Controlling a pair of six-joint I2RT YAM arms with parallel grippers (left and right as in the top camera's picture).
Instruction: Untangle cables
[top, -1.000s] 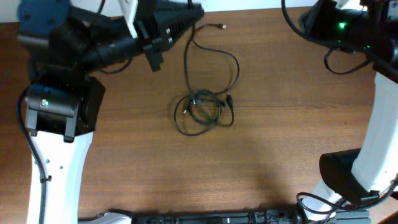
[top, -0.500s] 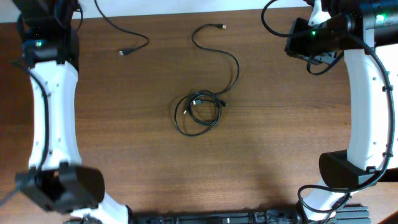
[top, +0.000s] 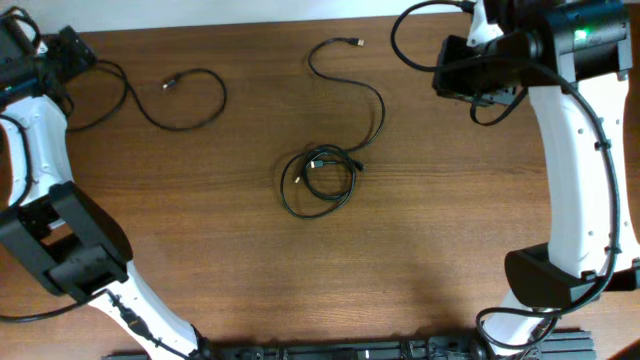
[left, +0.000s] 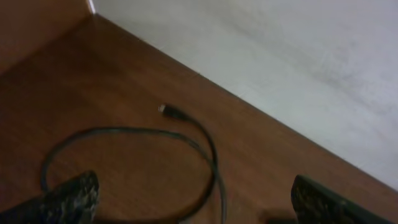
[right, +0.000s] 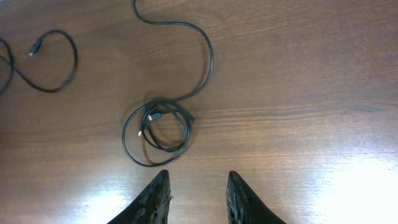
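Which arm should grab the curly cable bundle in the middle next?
Probably the right. The right gripper faces the coiled bundle, empty. The left gripper sits far off at the corner of the table, over the separate cable.

Left hand (left: 198, 205) blurred, bottom-cropped

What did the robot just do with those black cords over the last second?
The left tool carried one cable away from the middle to the far left corner, then opened and let it go; it now lies loose. The right arm shifted slightly inward. The coiled bundle in the middle stayed in place.
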